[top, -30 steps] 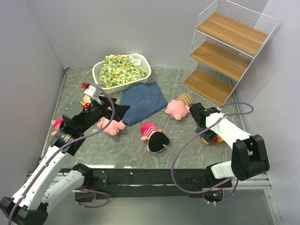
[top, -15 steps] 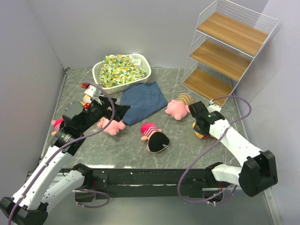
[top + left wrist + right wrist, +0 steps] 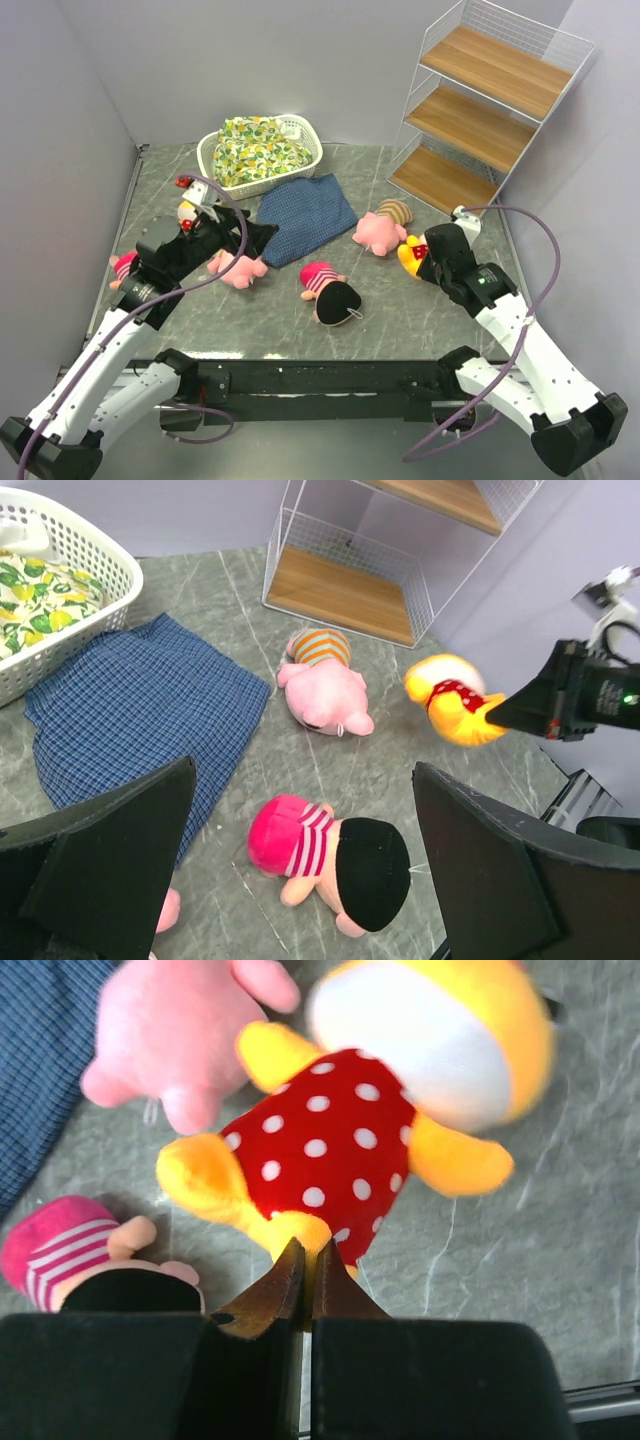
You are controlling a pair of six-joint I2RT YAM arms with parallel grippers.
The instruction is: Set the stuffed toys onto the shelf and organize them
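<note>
White plastic basket (image 3: 306, 140) holding yellow-green floral cloth (image 3: 258, 148), blue checked cloth (image 3: 305, 218) just beside it, grey marbled tabletop (image 3: 400, 312)

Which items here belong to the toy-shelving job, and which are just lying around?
Job: shelf; yellow bear, held in the right fingers; striped piglet; second piglet; pink-hatted doll.
Lying about: white basket; floral cloth; blue checked cloth.

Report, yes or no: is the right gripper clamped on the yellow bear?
Yes: the right gripper is pinched shut on the lower end of the yellow bear.
</note>
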